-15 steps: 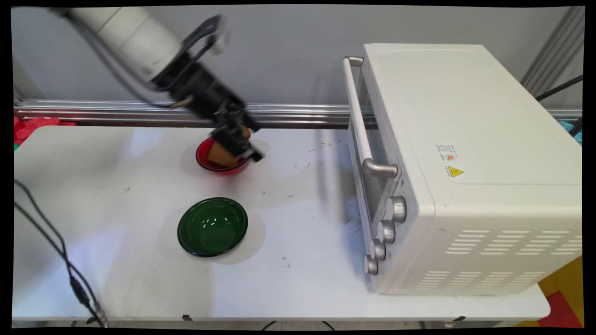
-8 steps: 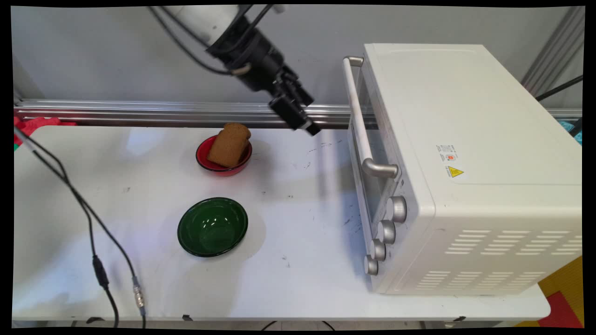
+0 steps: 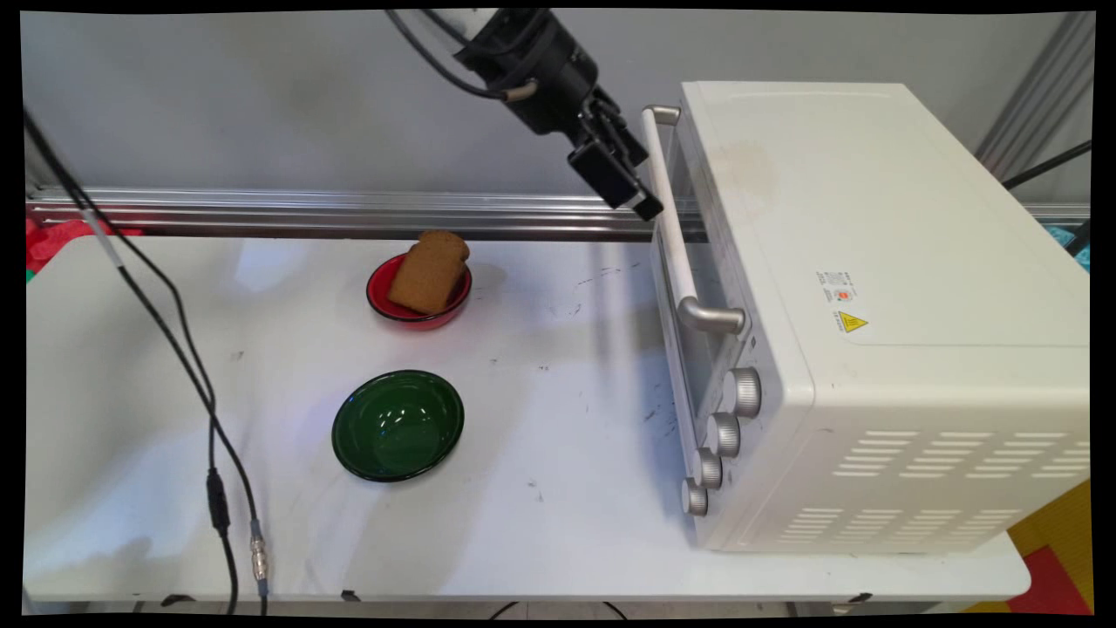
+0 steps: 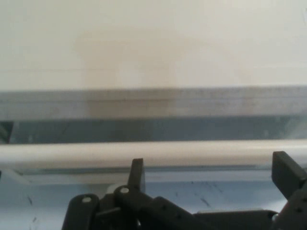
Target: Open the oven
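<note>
Hovering high above the worktop (image 3: 540, 419), the black gripper (image 3: 629, 194) is seen just beside the upper end of the handle (image 3: 671, 209) of a white toaster oven (image 3: 872, 314). In the hand view the jaws are spread wide with nothing held between them, and the handle bar (image 4: 153, 152) is seen lying across the gap, just beyond the fingertips (image 4: 136, 167). The handle's long axis is seen running along the oven's door, from the far end toward the knobs (image 3: 724, 433). A small sticker (image 3: 841, 292) with tiny print, too small to be read, and a yellow warning triangle (image 3: 852, 323) are carried on the oven's top. A slice of brown bread (image 3: 429, 272) is propped, tilted, in a red bowl (image 3: 417, 316) well apart from the gripper. A green bowl (image 3: 398, 425) is set nearer the camera. Black cables (image 3: 209, 453) are hung at the left.
</note>
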Available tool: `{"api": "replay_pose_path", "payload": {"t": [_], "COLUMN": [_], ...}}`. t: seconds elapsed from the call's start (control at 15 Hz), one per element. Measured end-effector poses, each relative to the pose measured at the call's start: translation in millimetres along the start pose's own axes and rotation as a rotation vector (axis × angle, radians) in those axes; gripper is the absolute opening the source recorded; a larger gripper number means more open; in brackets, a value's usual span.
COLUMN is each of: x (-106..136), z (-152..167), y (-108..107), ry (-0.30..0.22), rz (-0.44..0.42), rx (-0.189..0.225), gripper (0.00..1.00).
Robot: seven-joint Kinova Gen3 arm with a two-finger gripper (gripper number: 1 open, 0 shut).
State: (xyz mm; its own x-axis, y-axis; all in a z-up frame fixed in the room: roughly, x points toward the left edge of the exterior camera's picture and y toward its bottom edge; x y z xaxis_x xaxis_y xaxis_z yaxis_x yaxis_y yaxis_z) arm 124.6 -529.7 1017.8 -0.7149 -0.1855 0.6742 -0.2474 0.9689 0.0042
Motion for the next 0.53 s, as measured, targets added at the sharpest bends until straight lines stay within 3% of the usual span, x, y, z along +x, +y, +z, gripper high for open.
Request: {"api": "replay_pose_path", "payload": {"t": [0.47, 0.53], "x": [15, 16], "z": [12, 13], "y": [-14, -15], "ry": [0.003, 0.004], "rz": [-0.001, -0.002], "rx": [-0.022, -0.023], "gripper": [1.0, 0.0]}}
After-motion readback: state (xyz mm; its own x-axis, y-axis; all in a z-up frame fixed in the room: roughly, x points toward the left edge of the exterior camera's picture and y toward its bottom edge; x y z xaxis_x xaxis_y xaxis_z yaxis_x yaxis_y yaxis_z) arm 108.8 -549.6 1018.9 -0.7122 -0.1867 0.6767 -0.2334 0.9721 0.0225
